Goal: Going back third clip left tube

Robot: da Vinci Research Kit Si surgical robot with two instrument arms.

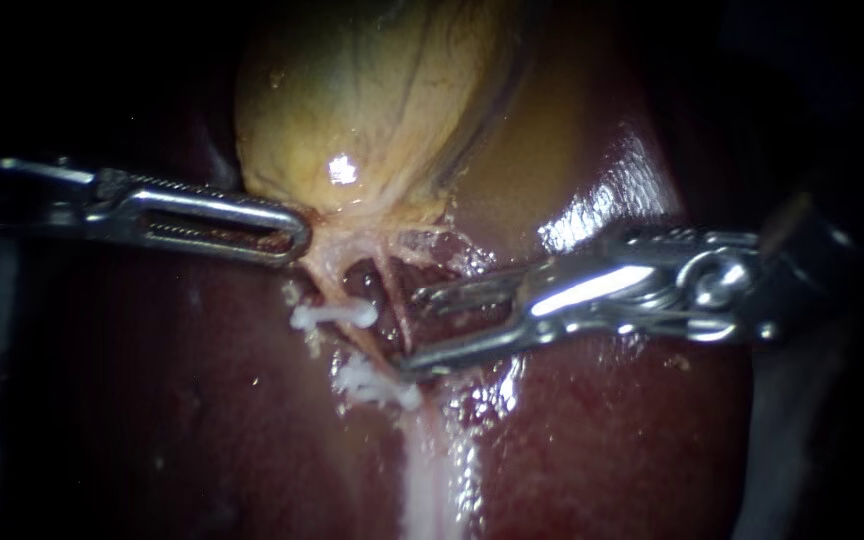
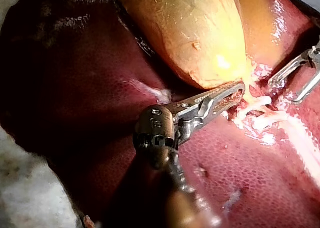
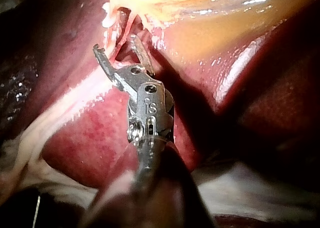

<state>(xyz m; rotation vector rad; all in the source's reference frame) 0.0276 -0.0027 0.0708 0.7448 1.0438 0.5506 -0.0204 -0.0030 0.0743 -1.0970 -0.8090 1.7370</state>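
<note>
White clips (image 1: 333, 316) sit on the left tube (image 1: 324, 285), just under the yellow gallbladder (image 1: 372, 90). The right instrument (image 1: 414, 333) holds its jaws wide open beside them. The left instrument (image 1: 297, 238) has its jaws closed on the gallbladder's bottom edge.

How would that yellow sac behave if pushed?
The gallbladder probably dents and flops rather than rolling: its wall looks thin, veined and softly bulging. Its wet glint suggests slipperiness. Such thin skin may tear easily.
</note>
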